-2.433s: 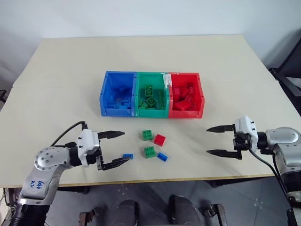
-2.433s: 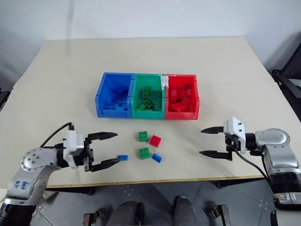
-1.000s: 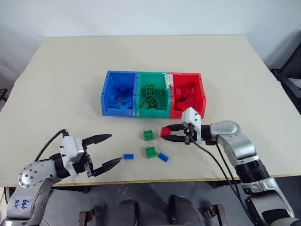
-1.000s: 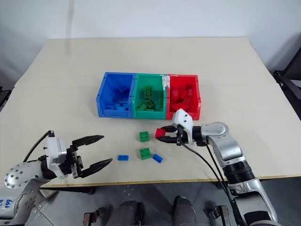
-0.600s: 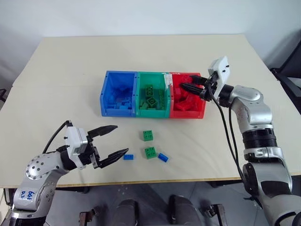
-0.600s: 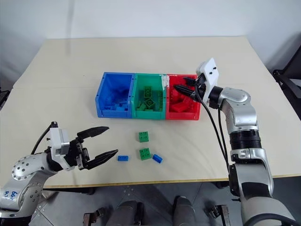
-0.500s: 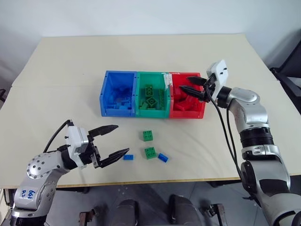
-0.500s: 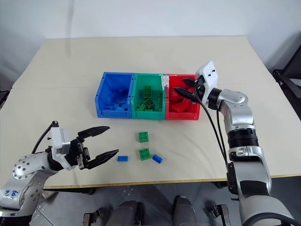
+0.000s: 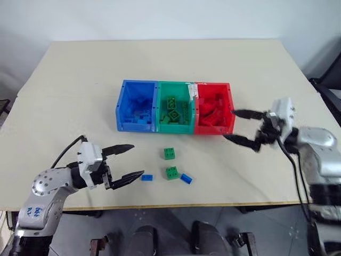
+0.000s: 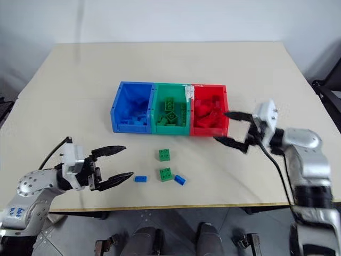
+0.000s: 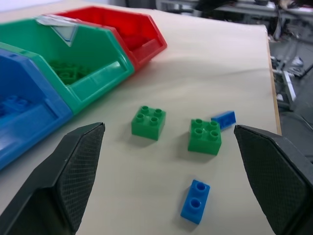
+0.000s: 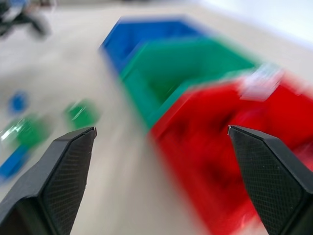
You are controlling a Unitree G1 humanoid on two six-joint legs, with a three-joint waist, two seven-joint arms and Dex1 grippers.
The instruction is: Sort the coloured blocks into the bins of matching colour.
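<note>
Three joined bins stand in a row mid-table: blue [image 9: 120,106], green [image 9: 173,128] and red [image 9: 213,129], each holding bricks of its own colour. In front of them lie two green blocks [image 9: 169,153] [image 9: 171,172] and two small blue blocks [image 9: 146,177] [image 9: 185,178]. My left gripper [image 9: 137,159] is open just left of the nearer blue block, holding nothing. Open as well, my right gripper [image 9: 230,125] hangs empty just right of the red bin. The left wrist view shows both green blocks [image 11: 148,122] [image 11: 205,136] and both blue ones [image 11: 195,201] [image 11: 224,119].
The beige table [image 9: 80,80] stretches wide behind and beside the bins. Its front edge [image 9: 176,205] runs just below the loose blocks. A dark object [image 9: 330,88] stands off the table's right side.
My right gripper carried a red block from the table to the red bin, let it go, then swung out to the right and opened wide. The left gripper stayed open and nearly still.
</note>
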